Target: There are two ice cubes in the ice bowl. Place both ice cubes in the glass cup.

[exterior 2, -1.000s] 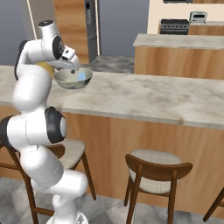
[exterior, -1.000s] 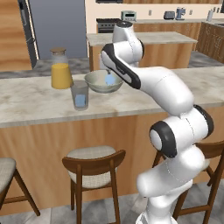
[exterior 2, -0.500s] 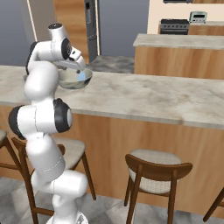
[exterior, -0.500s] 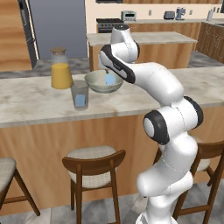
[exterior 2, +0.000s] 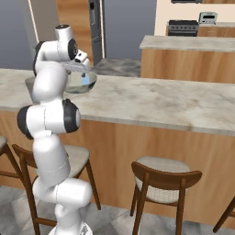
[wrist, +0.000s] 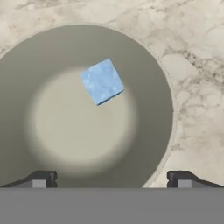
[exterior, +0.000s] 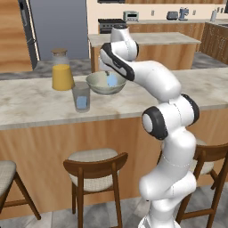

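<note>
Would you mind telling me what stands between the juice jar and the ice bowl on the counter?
The glass cup, holding one ice cube, stands between the juice jar and the ice bowl, slightly nearer the camera, in the left base view.

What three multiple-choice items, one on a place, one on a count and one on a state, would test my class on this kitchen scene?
1. Where does the translucent grey glass cup stand?
A. On the far island counter
B. On the near counter, in front of the jar of orange juice and left of the bowl
C. On a stool

2. How many light-blue ice cubes lie in the pale grey-green bowl?
A. None
B. One
C. Three

3. How is the tool?
A. Open above the bowl
B. Shut on a cube
C. Gripping the cup

Answers:
1 B: the glass cup stands by the jar of orange juice and the bowl.
2 B: one ice cube shows in the bowl; another blue cube sits in the cup.
3 A: the tool shows its tips wide apart, holding nothing.
</note>
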Tool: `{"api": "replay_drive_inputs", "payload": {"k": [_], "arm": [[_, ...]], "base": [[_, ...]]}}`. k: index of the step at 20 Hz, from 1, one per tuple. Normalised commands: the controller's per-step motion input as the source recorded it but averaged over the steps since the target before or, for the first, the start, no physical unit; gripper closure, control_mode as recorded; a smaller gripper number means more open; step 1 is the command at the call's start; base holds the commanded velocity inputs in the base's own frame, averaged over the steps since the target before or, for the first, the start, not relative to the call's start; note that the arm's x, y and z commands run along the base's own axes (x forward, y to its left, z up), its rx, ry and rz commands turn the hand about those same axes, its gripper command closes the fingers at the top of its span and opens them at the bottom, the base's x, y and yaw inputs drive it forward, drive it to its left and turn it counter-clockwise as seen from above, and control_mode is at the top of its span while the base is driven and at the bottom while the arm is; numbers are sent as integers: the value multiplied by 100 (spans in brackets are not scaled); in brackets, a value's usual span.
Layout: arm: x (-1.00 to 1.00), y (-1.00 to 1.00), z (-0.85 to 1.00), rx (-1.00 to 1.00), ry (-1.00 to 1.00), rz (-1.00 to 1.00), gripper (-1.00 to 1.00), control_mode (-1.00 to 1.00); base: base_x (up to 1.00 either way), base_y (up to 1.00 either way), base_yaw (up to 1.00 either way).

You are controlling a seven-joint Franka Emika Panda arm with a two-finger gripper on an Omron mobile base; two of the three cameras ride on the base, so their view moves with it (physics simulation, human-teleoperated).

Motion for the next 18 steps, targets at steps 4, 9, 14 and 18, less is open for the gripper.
{"api": "replay_drive_inputs", "payload": {"k": [4,9,14,18], "arm": [[0,0,-58,0,0,11,-100,-100],[0,0,-24,0,0,11,-100,-100],[23,0,-1,0,0,8,-100,-100],[39,1,0,0,0,5,-100,-100]], "base": [[0,0,0],[0,0,0],[0,0,0],[0,0,0]]}}
